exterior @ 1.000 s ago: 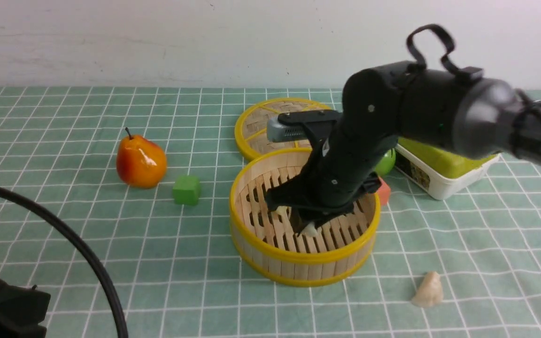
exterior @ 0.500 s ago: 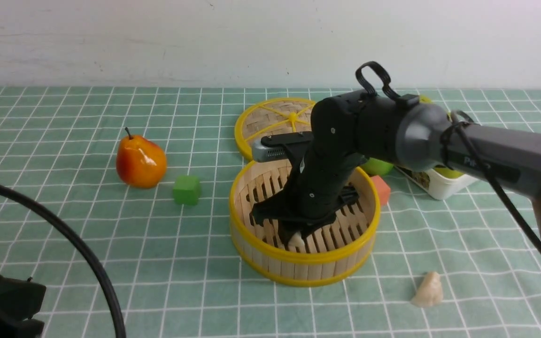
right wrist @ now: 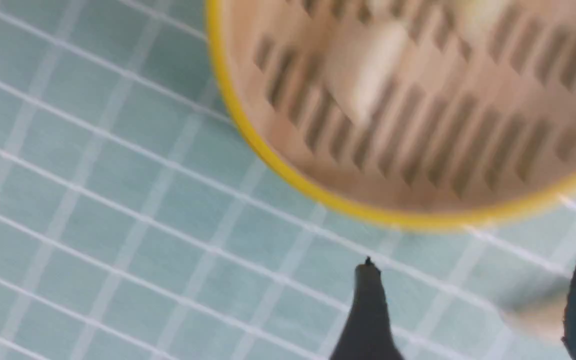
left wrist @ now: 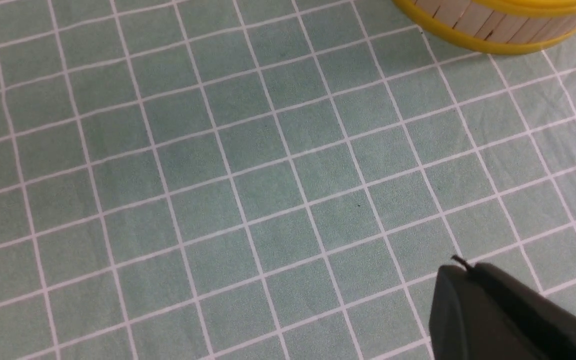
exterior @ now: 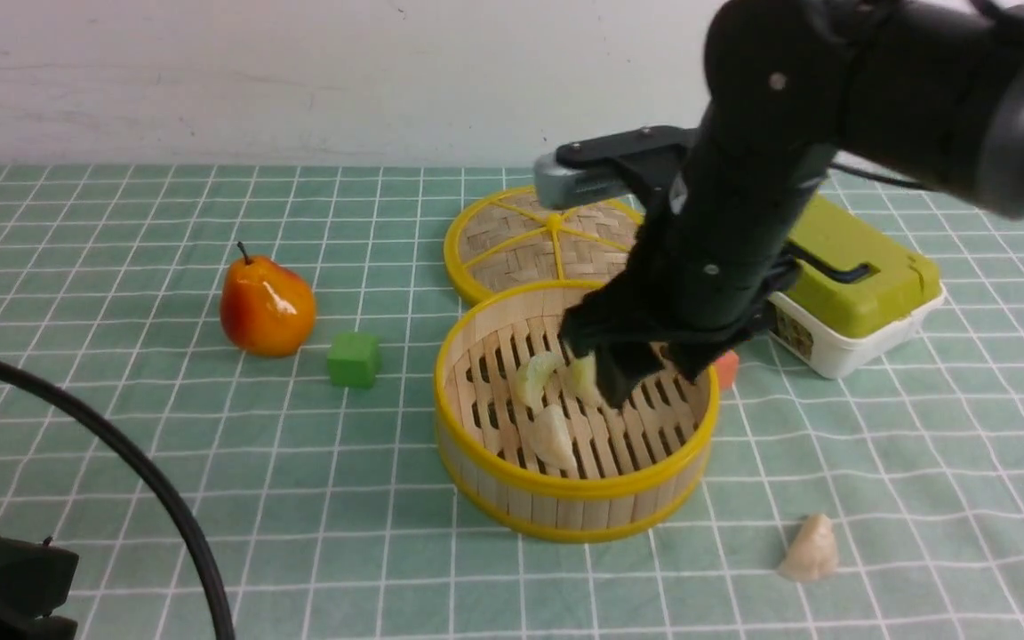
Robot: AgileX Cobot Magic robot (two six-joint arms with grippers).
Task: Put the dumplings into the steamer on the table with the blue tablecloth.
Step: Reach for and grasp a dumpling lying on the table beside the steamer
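Dumplings: 4 total. 3 in steamer [exterior: 576, 498], i.e. 2 pale green [exterior: 537, 378] [exterior: 585, 380] + 1 white [exterior: 553, 437]; 1 white [exterior: 811, 548] on cloth [exterior: 299, 533], near steamer, robot's R side. R grip [right wrist: 473, 305] jaws spread, nothing held, above steamer. L grip [left wrist: 460, 262] clenched, empty. Also 1 lid [exterior: 485, 236] behind steamer, 1 pear [exterior: 268, 305], 1 green cube [exterior: 354, 359], 1 orange cube [exterior: 725, 369] (part hidden), 1 box [exterior: 868, 284] w/ green top. No. of brands/labels: can't read any.
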